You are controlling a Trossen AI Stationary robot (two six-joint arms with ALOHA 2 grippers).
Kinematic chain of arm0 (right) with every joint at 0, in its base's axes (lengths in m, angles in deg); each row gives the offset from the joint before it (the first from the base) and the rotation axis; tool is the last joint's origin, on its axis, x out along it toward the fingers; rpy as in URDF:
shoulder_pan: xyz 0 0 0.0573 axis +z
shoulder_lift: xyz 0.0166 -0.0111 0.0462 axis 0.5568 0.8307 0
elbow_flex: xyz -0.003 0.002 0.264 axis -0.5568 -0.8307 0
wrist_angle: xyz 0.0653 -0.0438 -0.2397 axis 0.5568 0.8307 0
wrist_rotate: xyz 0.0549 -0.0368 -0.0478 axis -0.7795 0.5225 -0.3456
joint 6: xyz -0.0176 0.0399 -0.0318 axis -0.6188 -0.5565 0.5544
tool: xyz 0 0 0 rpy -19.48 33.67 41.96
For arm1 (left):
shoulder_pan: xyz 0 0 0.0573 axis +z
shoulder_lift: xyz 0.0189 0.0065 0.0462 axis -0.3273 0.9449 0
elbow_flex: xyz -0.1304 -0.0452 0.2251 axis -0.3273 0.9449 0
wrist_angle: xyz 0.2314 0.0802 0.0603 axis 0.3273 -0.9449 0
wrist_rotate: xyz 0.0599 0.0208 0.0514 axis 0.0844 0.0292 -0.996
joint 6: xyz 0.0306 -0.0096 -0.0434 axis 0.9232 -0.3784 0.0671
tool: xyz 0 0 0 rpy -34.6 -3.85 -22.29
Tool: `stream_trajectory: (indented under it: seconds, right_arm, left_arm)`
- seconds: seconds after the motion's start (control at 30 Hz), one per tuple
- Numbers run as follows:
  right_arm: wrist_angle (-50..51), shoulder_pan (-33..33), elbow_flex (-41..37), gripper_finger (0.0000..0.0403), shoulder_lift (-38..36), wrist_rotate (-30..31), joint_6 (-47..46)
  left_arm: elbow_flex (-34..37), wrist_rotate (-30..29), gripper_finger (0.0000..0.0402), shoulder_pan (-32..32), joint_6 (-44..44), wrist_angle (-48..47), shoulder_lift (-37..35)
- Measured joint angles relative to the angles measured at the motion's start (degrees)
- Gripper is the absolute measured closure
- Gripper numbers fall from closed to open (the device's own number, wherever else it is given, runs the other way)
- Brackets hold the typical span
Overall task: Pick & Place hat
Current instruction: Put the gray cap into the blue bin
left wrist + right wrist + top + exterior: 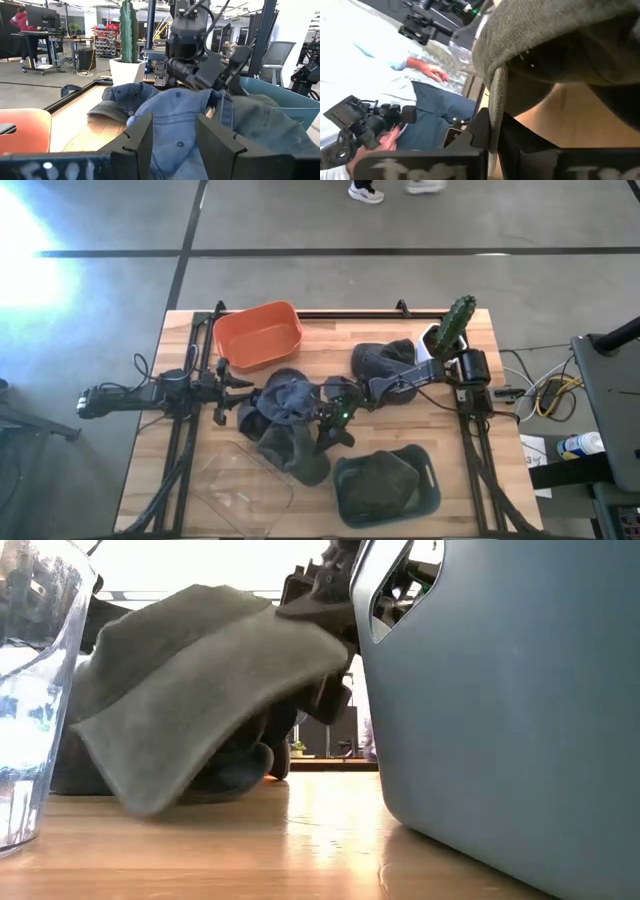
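The right hand (335,418) sits mid-bench, its fingers closed on the edge of a grey hat (555,45) that hangs lifted clear of the bench (300,840) beside the blue-grey bin (432,490). The left hand (240,385) waits just beside the hat pile, fingers (137,142) parted and holding nothing, facing a blue denim hat (175,120). An orange bin (258,335) stands behind.
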Motion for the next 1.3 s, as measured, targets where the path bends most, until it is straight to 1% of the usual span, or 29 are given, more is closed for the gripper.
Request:
stream_trajectory:
  seconds: [0.2,0.3,0.37,0.47,0.57,0.63,0.7,0.8,0.87,0.9,0.97,1.1,1.2,1.3]
  right_arm:
    - [2.2,-2.4,-0.1,0.0389,-6.9,-3.8,0.3]
    - [8.6,-3.8,-0.1,0.0389,-12.0,-7.9,0.5]
    - [16.8,-4.4,0.0,0.0389,-16.0,-10.0,2.0]
    - [34.7,-4.4,0.0,0.0390,-21.9,-10.2,9.8]
    - [53.7,-4.4,0.1,0.0390,-27.1,-6.4,17.5]
    - [61.9,-4.6,-0.3,0.0390,-29.8,-1.9,21.0]
    - [63.4,-5.4,-1.3,0.0390,-32.5,0.6,21.5]
    - [60.7,-7.3,-2.7,0.0390,-36.9,3.4,20.7]
    - [58.9,-8.6,-3.8,0.0390,-38.6,5.9,19.7]
    - [58.8,-9.2,-4.3,0.0390,-39.0,6.3,19.4]
    - [60.6,-10.1,-5.0,0.0390,-40.0,5.7,18.1]
    - [68.5,-10.8,-6.6,0.0390,-44.7,0.5,18.6]
    - [68.7,-11.0,-8.2,0.0390,-49.8,-1.7,17.1]
    - [68.8,-12.0,-9.2,0.0390,-55.4,-2.8,13.4]
  left_arm:
    - [0.0,0.0,0.0262,0.0,0.0,0.0,0.0]
    - [0.0,0.0,0.0262,0.0,0.0,0.0,0.0]
    - [0.0,0.0,0.0262,0.0,0.0,0.0,0.0]
    - [0.0,0.0,0.0262,0.0,0.0,0.0,0.0]
    - [0.0,0.0,0.0262,0.0,0.0,0.0,0.0]
    - [0.0,0.0,0.0262,0.0,0.0,0.0,0.0]
    - [0.0,0.0,0.0262,0.0,0.0,0.0,0.0]
    - [0.0,0.0,0.0262,0.0,0.0,0.0,0.0]
    - [0.0,0.0,0.0262,0.0,0.0,0.0,0.0]
    - [0.0,0.0,0.0262,0.0,0.0,0.0,0.0]
    - [0.0,0.0,0.0262,0.0,0.0,0.0,0.0]
    - [0.0,0.0,0.0262,0.0,0.0,0.0,0.0]
    - [0.0,0.0,0.0262,0.0,0.0,0.0,0.0]
    - [0.0,0.0,0.0262,0.0,0.0,0.0,0.0]
